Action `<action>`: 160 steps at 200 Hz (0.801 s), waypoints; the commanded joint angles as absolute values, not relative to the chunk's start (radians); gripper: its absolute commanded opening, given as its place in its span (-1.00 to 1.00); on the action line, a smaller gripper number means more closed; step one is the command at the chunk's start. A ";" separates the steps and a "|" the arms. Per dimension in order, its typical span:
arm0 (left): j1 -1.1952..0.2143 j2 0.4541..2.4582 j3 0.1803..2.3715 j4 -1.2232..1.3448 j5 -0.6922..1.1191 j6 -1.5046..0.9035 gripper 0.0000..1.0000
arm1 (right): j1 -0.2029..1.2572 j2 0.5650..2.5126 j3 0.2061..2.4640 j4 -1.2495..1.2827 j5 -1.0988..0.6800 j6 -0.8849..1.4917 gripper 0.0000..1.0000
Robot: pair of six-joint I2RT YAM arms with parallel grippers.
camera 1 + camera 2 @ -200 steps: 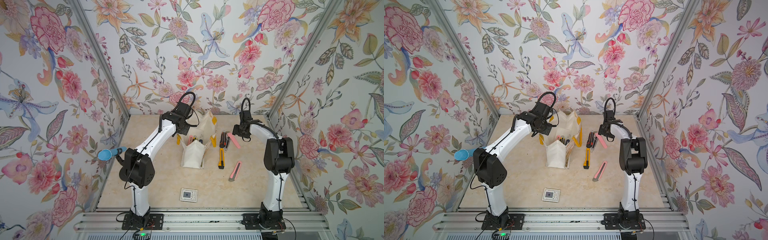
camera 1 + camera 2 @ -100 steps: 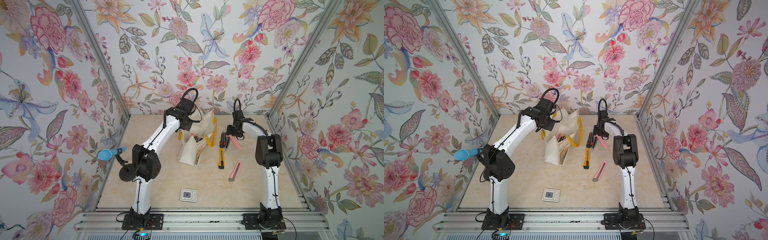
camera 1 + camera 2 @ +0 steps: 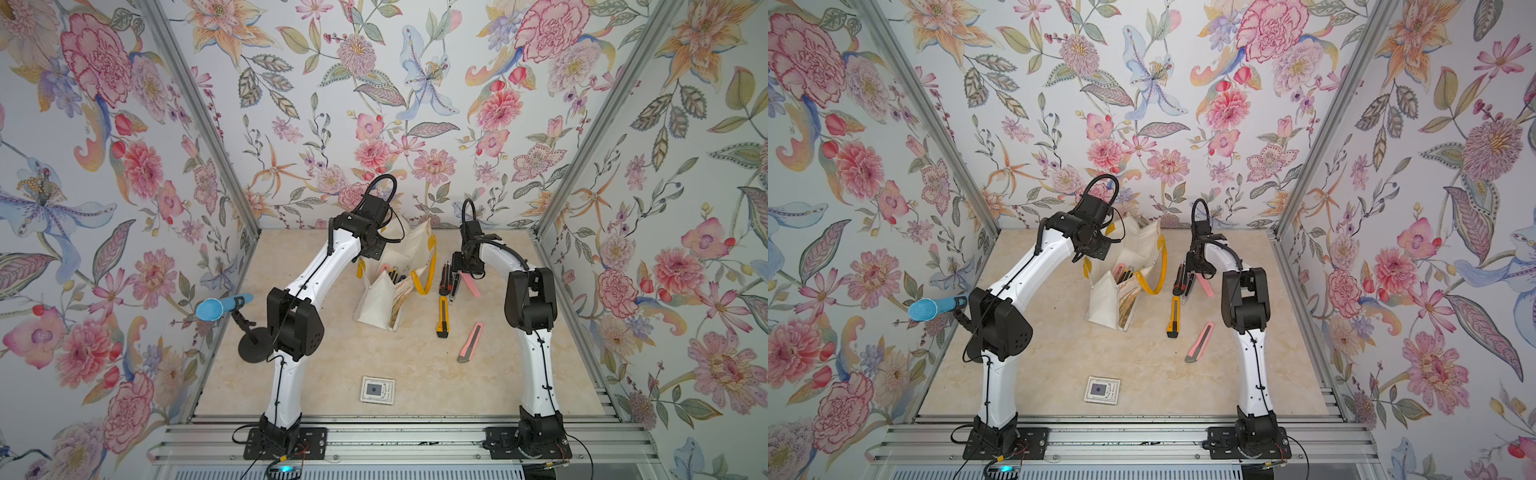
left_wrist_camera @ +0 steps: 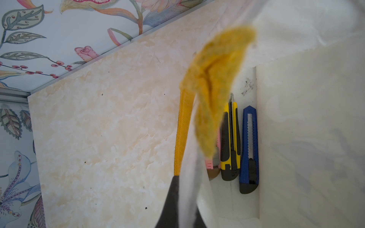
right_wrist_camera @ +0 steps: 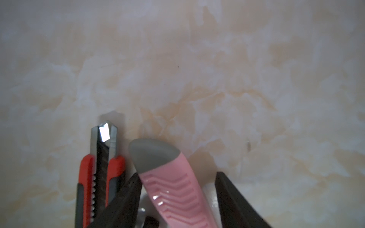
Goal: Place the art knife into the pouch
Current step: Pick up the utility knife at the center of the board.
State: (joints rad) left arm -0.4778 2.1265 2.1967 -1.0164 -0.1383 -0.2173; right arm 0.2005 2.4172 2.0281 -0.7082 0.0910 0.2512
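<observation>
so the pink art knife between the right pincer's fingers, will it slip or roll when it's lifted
Probably not slippery: the pink art knife has raised chevron ridges where the right pincer straddles it. It looks like stiff, slim plastic lying flat, so rolling seems unlikely. The red art knife lies close alongside and may get nudged.

Left tool (image 4: 184,199) clamps pouch (image 4: 308,128) rim, yellow handle (image 4: 215,83) blurred up close. Inside: pink knife (image 4: 209,165), yellow knife (image 4: 230,138), blue knife (image 4: 249,150) side by side.
</observation>
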 commanded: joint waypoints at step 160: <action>-0.481 2.083 2.115 -0.944 -0.101 -0.234 -1.00 | 0.222 2.211 2.075 -0.775 0.246 0.257 -0.52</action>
